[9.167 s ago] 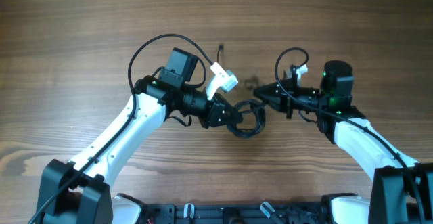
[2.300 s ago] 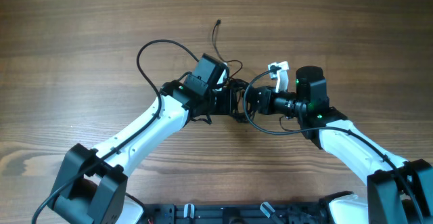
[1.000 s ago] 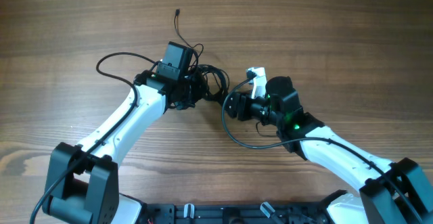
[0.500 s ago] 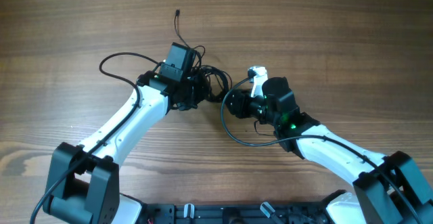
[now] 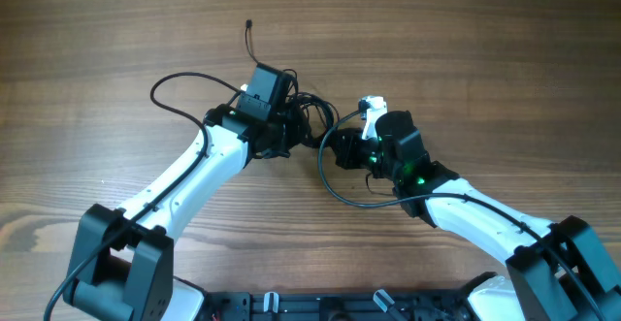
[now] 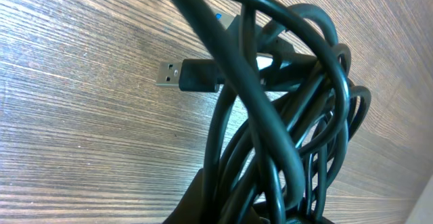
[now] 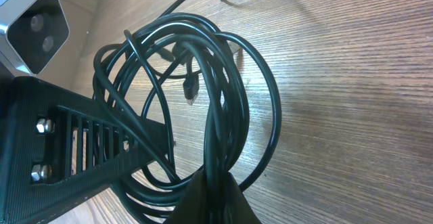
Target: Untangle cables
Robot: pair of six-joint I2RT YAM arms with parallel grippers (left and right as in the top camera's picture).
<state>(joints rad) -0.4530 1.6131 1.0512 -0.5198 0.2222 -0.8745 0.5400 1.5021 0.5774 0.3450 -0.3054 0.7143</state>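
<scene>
The cables point(image 5: 310, 114) are a tangled coil of thin black cords held between both grippers above the wooden table point(image 5: 485, 49). One thin tail point(image 5: 249, 36) trails up and away from the coil. My left gripper point(image 5: 294, 135) is shut on the coil's left side; its wrist view shows the loops point(image 6: 284, 116) and a USB plug point(image 6: 183, 75) close up, with the fingers point(image 6: 270, 214) clamped at the bottom. My right gripper point(image 5: 335, 147) is shut on the coil's right side; its wrist view shows the fingers point(image 7: 216, 197) pinching several strands point(image 7: 223, 95), with a small plug point(image 7: 191, 86) hanging inside.
The thicker arm wires point(image 5: 340, 190) loop out beside each arm, one at the left point(image 5: 173, 81) and one below the right gripper. The left arm's finger and camera housing point(image 7: 67, 143) sit close beside the coil in the right wrist view. Bare wood lies all around.
Both grippers carried the coil leftward over the last seconds. In the last half second the left gripper shifted slightly right, toward the right gripper. Both stay shut on the coil.
</scene>
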